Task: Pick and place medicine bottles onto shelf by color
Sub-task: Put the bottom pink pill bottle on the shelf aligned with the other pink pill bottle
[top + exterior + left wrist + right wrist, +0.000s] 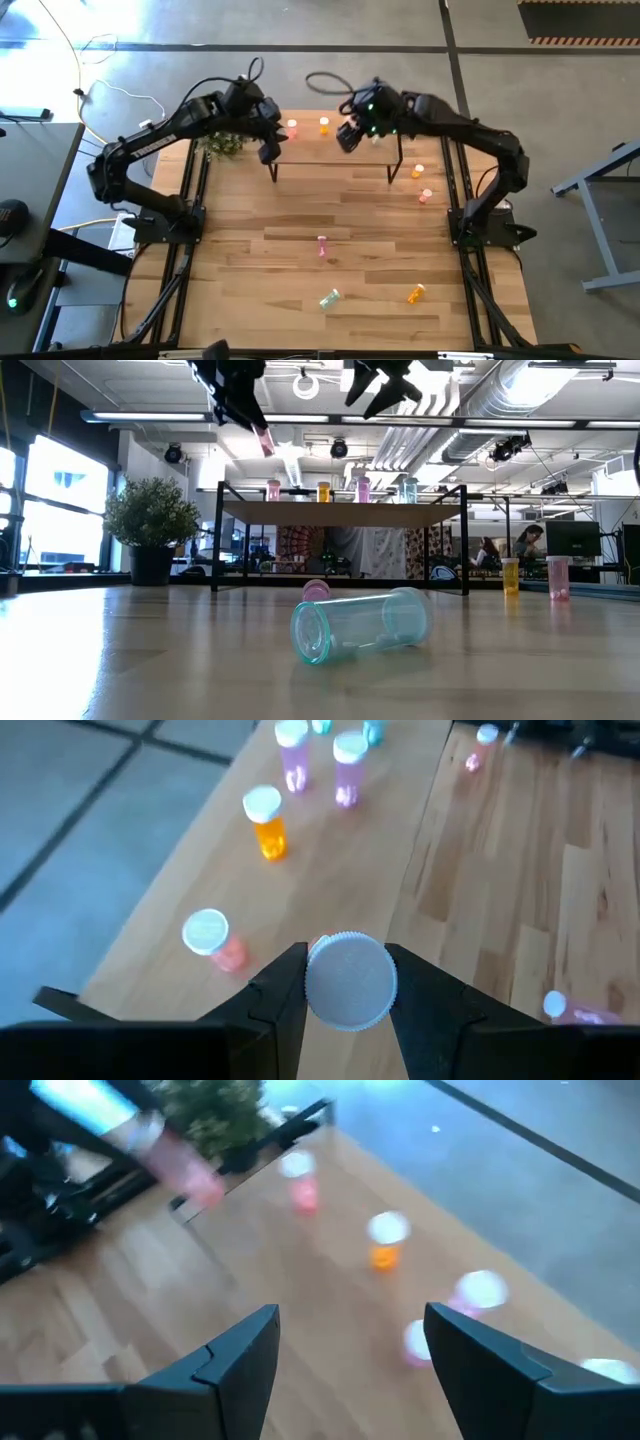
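Wrist view shows left end effector (345, 985) clamping a capped bottle (349, 980) over the shelf (330, 870); right end effector (350, 1345) gapes empty.

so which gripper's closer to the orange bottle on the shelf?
Right, narrowly. The right gripper, open, hovers just beside the orange bottle over the shelf. The left gripper, shut on a pink bottle, sits farther off at the shelf's other end.

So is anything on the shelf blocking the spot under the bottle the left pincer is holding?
Nothing visible does. The left pincer grips a bottle over bare shelf; a pale red bottle stands beside it, off to one side.
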Controlling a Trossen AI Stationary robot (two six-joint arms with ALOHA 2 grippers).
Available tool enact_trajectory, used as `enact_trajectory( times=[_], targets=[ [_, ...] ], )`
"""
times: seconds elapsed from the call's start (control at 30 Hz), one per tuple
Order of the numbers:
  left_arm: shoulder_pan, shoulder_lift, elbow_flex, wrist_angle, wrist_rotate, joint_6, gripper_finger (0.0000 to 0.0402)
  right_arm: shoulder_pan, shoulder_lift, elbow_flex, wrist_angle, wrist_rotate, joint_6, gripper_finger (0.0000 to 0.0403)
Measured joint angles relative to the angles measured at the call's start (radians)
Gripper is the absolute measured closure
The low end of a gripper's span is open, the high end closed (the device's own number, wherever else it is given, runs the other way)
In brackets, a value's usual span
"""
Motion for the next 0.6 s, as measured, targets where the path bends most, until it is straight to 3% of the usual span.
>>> enact_trajectory(
  times=[0.2, 0.6],
  targets=[
    [-0.010, 0.083, 0.013, -0.010, -0.038, -0.021, 0.0287, -0.070, 0.000, 0.074, -0.091, 0.000, -0.039, 0.0163],
    [-0.009, 0.197, 0.013, -0.050, -0.075, -0.051, 0.0287, -0.171, 0.000, 0.075, -0.160, -0.020, -0.114, 0.0163]
  ],
)
